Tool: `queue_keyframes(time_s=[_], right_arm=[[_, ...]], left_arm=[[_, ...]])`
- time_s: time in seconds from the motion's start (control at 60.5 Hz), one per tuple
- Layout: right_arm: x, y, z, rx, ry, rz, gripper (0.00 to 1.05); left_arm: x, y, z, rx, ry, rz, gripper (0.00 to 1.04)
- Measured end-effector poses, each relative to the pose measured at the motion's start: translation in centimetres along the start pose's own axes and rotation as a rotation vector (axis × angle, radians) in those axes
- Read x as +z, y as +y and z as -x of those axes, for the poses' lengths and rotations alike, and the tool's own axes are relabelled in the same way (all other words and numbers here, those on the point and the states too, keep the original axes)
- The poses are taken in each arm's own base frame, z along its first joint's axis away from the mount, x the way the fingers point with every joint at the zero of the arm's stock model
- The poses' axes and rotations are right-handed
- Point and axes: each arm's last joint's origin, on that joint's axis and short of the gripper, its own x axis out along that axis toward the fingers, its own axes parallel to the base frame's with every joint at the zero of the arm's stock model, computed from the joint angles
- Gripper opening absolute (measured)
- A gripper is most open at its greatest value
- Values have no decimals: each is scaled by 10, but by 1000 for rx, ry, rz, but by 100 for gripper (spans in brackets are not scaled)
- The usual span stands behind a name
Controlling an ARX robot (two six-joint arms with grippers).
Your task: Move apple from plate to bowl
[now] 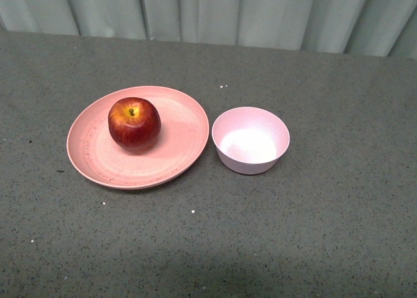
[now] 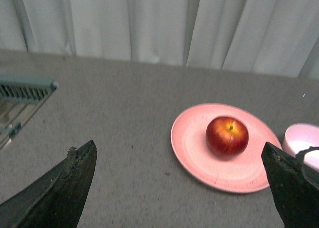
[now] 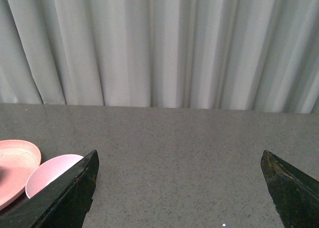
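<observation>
- The apple (image 1: 134, 122) sits stem-up on the plate (image 1: 179, 151). In your front camera it is left of the plate's middle and slightly toward the far side.
- The plate lies flat on the grey speckled table (image 1: 313, 220).
- The bowl (image 1: 251, 162) stands upright just to the plate's right, showing its whitish inside. The two rims are very close, and you cannot tell from here whether they touch.
- Your left gripper (image 2: 178, 144) is spread wide. In its wrist view the two dark fingers (image 2: 65, 188) frame the plate and apple, which lie ahead of it and well apart from the tips.
- Your right gripper (image 3: 179, 153) is also spread wide. Its wrist view shows the bowl and a slice of the plate beside one finger, with open table between the tips.
- A pale pleated curtain (image 1: 260, 14) hangs along the table's far edge.
</observation>
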Motion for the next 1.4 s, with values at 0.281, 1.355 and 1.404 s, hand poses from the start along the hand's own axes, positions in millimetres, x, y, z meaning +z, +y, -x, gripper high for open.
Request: queue_keyframes(time_s=[0.281,1.355,1.404], right_arm=[[0,0,0,0,0,0,95],[0,0,0,0,0,0,95],[0,0,0,0,0,0,95]], left_arm=[[23,-2,-52,-54,20,50,98],[-33,-99,-248,-248,462,-11,98],[-36,-101,-250,-245,472,-11,98]])
